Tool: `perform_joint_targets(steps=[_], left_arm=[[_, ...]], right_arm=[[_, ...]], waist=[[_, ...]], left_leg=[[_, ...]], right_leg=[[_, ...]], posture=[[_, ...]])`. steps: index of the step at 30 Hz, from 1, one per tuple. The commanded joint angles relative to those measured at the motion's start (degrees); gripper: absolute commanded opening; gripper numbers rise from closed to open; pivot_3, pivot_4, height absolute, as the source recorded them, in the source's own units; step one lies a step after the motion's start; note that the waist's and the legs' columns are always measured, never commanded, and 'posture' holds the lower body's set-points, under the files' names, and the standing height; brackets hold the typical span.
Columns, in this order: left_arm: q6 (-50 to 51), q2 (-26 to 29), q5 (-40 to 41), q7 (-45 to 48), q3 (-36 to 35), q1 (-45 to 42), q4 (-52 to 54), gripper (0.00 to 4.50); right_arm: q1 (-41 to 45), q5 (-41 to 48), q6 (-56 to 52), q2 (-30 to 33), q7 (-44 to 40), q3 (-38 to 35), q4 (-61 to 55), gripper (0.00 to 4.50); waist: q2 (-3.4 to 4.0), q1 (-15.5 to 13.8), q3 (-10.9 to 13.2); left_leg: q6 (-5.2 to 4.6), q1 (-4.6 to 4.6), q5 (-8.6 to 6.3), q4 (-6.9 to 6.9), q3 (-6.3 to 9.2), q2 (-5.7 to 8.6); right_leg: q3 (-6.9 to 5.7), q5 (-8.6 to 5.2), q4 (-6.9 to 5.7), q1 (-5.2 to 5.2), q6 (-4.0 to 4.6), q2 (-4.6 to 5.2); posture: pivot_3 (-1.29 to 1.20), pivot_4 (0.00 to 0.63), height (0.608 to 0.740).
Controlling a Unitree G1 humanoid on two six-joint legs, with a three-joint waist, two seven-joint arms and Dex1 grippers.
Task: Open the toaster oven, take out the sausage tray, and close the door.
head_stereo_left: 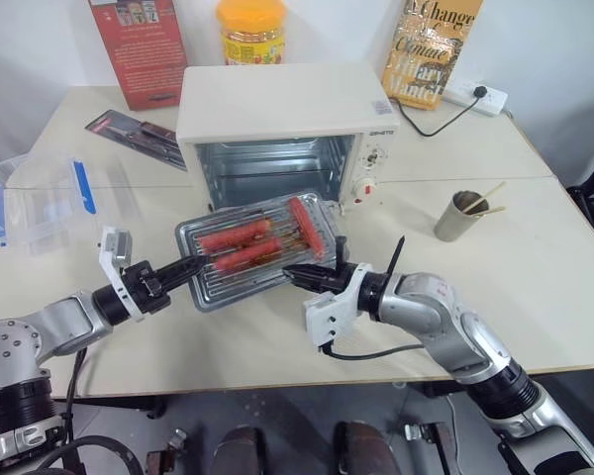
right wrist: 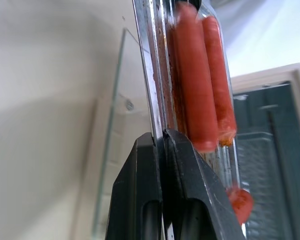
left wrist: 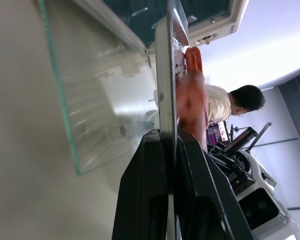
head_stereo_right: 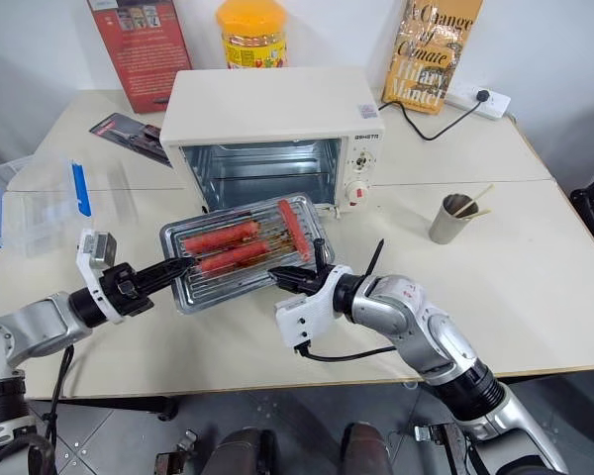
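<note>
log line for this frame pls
oven door: open | sausage tray: out, held off table | left end effector: shut on tray rim | right end effector: shut on tray rim

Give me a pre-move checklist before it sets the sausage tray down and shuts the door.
1. Left gripper shut on the sausage tray rim: ok, wrist view shows the jaws clamped on the edge.
2. Right gripper shut on the opposite rim: ok.
3. Tray clear of the toaster oven: ok, held out in front above the open door.
4. Sausages on tray: ok, three visible.
5. Tray level: cannot tell.
6. Table free for set-down: ok to the right; metal cup and clear plastic box stand aside.
</note>
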State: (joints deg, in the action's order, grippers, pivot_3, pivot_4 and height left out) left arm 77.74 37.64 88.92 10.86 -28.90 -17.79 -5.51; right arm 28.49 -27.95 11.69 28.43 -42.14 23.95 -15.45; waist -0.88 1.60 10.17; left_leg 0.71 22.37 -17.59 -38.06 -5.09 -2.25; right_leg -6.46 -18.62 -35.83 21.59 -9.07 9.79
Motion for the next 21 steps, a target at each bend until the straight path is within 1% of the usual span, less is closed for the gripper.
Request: perform_joint_targets(steps=[1,2,6,12,13,18,20,21], left_arm=[[1.56,1.14,1.58,-1.76,1.6,0.66,-0.39,0.0],[1.52,1.21,1.88,-2.04,1.82,0.66,-0.63,0.0],[1.51,1.4,4.12,-3.68,2.66,0.72,-2.0,0.0],[0.99,1.16,7.37,-6.51,4.42,0.99,-3.6,0.0],[0.96,1.22,7.84,-7.01,4.8,0.99,-3.8,0.0],[0.53,1.97,11.05,-9.53,6.0,1.13,-5.34,0.0],[-0.69,1.74,11.54,-10.3,5.85,1.28,-5.13,0.0],[-0.88,1.85,12.26,-10.62,6.01,1.39,-5.17,0.0]], right_arm=[[2.44,6.86,-2.56,-1.17,-1.79,-3.51,-3.42,0.63],[2.59,8.2,-3.04,-0.84,-3.07,-3.47,-3.51,0.88],[3.28,10.12,-4.1,-0.24,-4.55,-3.67,-3.83,2.34],[4.22,11.93,-6.4,0.04,-5.63,-4.86,-4.06,4.34],[4.32,12.06,-6.59,0.21,-5.67,-5.0,-4.04,4.47],[4.76,14.99,-7.55,0.89,-7.19,-5.86,-4.77,4.47],[4.42,18.5,-7.36,1.58,-9.25,-6.2,-5.73,4.47],[3.68,21.62,-8.54,2.51,-11.6,-6.59,-6.73,4.47]], waist=[[0.0,0.0,0.0],[0.0,-0.02,0.0],[0.0,0.01,0.0],[0.0,0.01,0.0],[0.0,0.01,0.0],[0.0,0.0,0.0],[0.0,-0.01,0.0],[0.0,-0.01,0.0]], left_leg=[[0.0,0.0,0.0,0.0,0.0,0.0],[0.0,0.0,0.0,0.0,0.0,0.0],[0.0,-0.01,0.0,0.0,0.0,0.0],[0.0,-0.02,0.0,0.0,0.0,0.0],[0.0,-0.02,0.0,0.0,0.0,0.0],[0.01,-0.02,0.0,0.0,0.0,0.0],[0.01,-0.02,0.0,0.0,0.0,0.0],[0.01,-0.02,0.0,0.0,0.0,0.0]], right_leg=[[0.0,0.0,0.0,0.0,0.0,0.0],[0.01,0.0,0.0,0.0,0.0,0.0],[0.01,0.0,0.0,-0.01,0.0,0.0],[0.01,0.0,0.0,-0.01,0.0,0.0],[0.01,0.0,0.0,-0.01,0.0,0.0],[0.02,0.0,0.0,-0.01,0.0,0.0],[0.02,0.0,0.0,-0.01,0.0,0.0],[0.02,0.0,0.01,-0.01,0.0,0.0]], posture=[[0.0,0.15,0.74],[0.0,0.15,0.74],[0.0,0.15,0.74],[0.0,0.15,0.74],[0.0,0.15,0.74],[0.0,0.15,0.74],[0.0,0.15,0.74],[0.0,0.15,0.74]])
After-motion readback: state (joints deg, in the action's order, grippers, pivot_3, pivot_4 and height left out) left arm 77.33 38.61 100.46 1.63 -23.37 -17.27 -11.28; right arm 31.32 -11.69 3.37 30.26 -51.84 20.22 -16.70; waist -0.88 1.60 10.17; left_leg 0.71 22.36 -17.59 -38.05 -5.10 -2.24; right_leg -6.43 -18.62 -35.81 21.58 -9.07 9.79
